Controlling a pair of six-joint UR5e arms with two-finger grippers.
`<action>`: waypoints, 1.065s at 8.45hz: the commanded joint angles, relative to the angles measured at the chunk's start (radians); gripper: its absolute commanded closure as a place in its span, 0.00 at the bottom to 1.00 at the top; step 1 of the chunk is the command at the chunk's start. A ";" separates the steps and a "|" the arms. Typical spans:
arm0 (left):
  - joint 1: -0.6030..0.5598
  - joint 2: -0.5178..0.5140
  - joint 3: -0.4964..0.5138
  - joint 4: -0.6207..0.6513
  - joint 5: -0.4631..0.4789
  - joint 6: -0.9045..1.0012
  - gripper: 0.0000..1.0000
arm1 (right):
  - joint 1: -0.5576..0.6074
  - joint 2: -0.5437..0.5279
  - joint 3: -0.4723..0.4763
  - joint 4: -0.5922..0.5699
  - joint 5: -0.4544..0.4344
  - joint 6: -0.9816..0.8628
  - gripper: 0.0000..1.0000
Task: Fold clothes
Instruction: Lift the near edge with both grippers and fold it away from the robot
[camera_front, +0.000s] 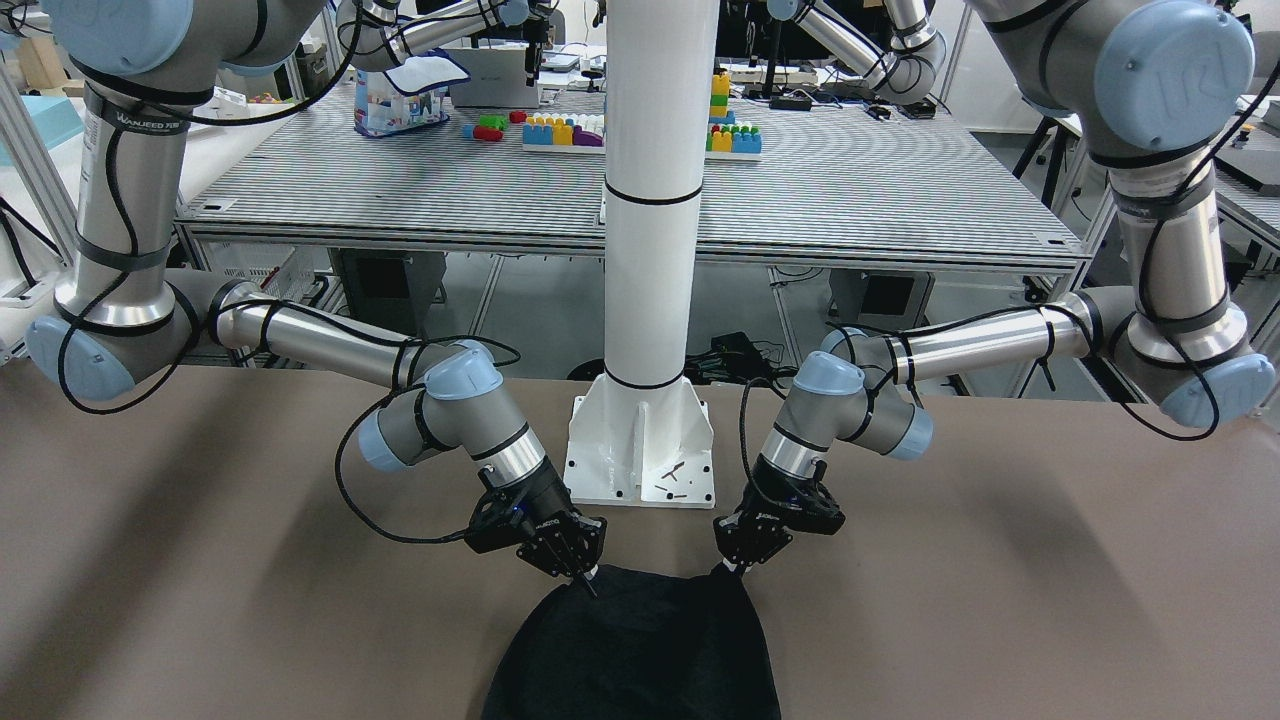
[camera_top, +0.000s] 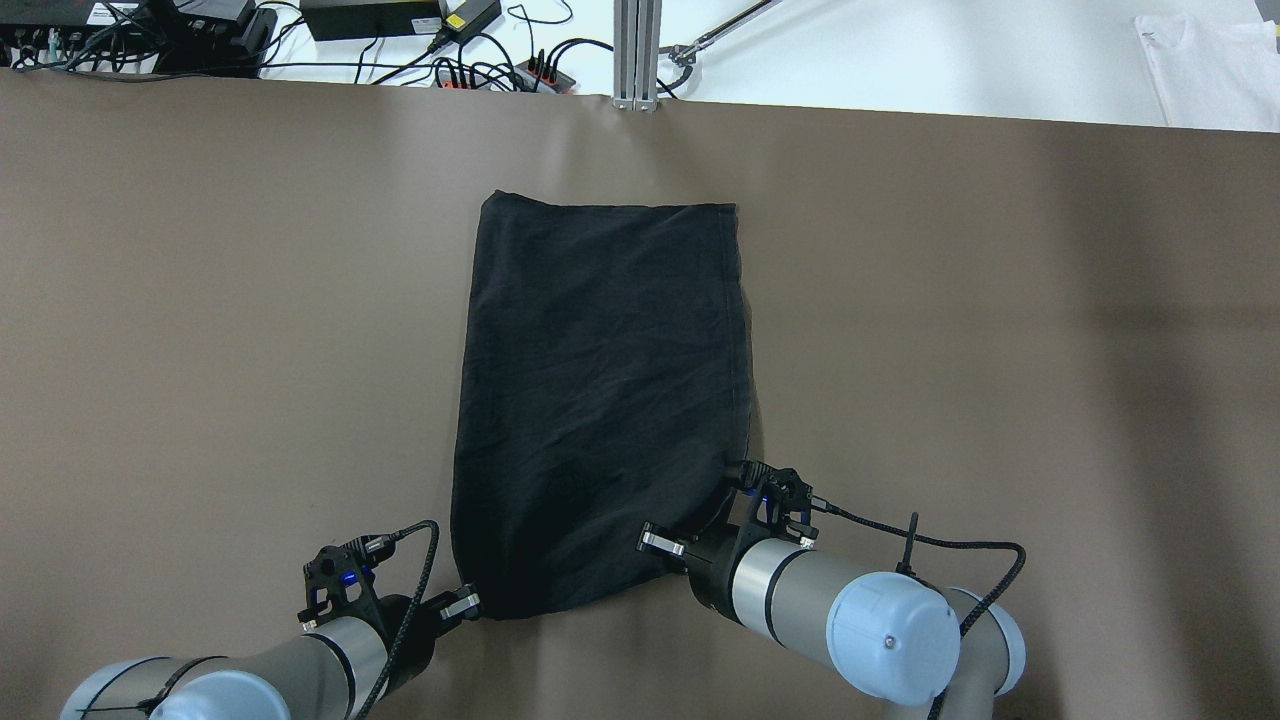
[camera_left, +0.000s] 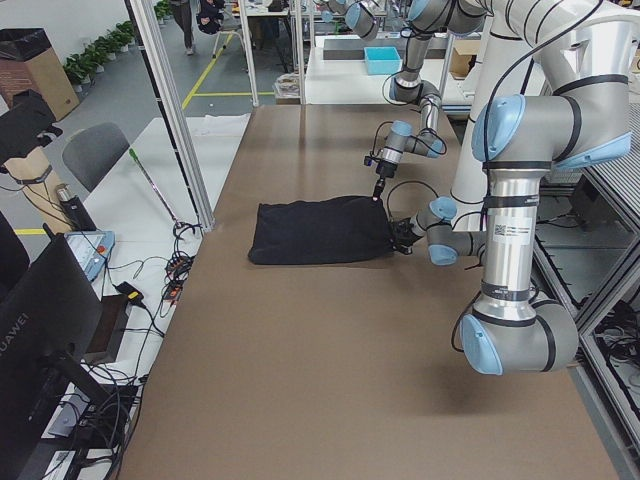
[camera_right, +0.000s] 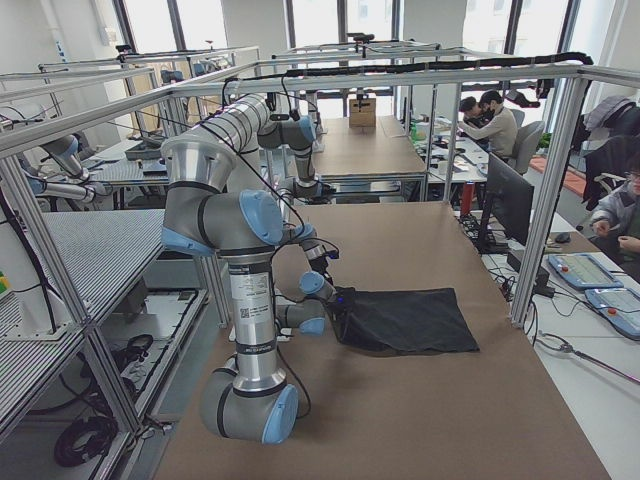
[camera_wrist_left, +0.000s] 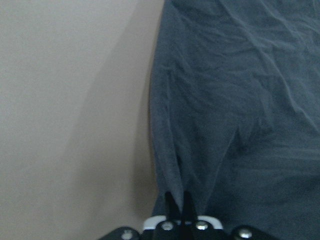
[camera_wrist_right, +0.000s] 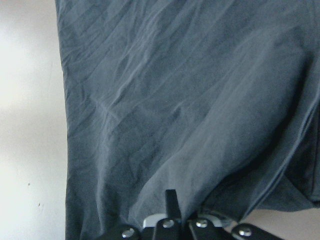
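On the table (camera_top: 200, 300), the cloth (camera_top: 600, 400) lies with its pole-side end held up, just off the pole (camera_front: 650, 250). The left gripper (camera_front: 733, 567) and right gripper (camera_front: 583, 577) each clamp a pole-side corner. Best to lift them together, keep that hem taut, and carry it away from the pole.

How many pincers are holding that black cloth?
2. The left pincer grips the black cloth at its robot-side left corner; the right pincer grips the robot-side right corner.

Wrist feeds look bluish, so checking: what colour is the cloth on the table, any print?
Plain black, no print. The cloth shows best in the overhead view.
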 joint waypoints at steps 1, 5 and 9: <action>-0.005 0.004 -0.056 0.021 0.001 0.000 1.00 | 0.005 -0.038 0.061 -0.007 0.034 0.000 1.00; -0.025 0.009 -0.332 0.199 -0.080 0.022 1.00 | -0.059 -0.097 0.199 -0.007 0.143 0.011 1.00; -0.037 0.027 -0.360 0.207 -0.087 0.083 1.00 | -0.101 -0.127 0.227 -0.010 0.108 0.020 1.00</action>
